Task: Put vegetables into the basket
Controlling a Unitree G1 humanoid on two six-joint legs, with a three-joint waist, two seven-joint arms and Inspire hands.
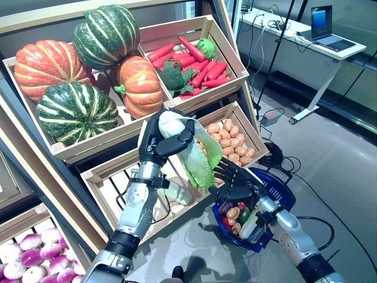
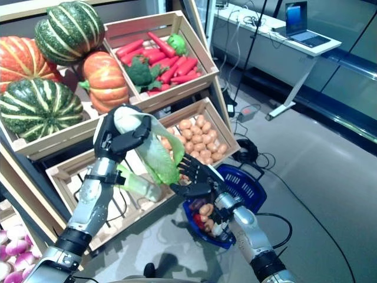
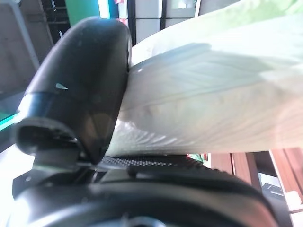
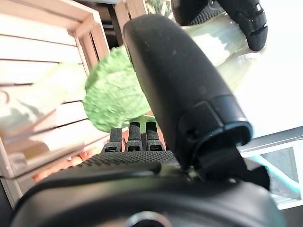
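Observation:
My left hand [image 1: 156, 145] is shut on a napa cabbage [image 1: 193, 152] with a white stalk and green leaves, and holds it up in front of the stand's lower crate. The left wrist view shows the thumb [image 3: 80, 85] pressed against the pale stalk [image 3: 213, 104]. My right hand [image 1: 237, 184] is open, fingers straight, just under the cabbage's leafy end [image 4: 116, 94] and above the near rim of the blue basket [image 1: 284, 190]. The basket stands on the floor and holds several small vegetables [image 1: 235, 215], brown, red, green and purple.
The wooden stand [image 1: 112, 168] with slanted crates rises to the left and behind. A crate of small brown potatoes [image 1: 231, 137] is right beside my right hand. Another pale cabbage [image 1: 177, 193] lies in the lower crate. A white desk [image 1: 306, 41] with a laptop stands at the back right.

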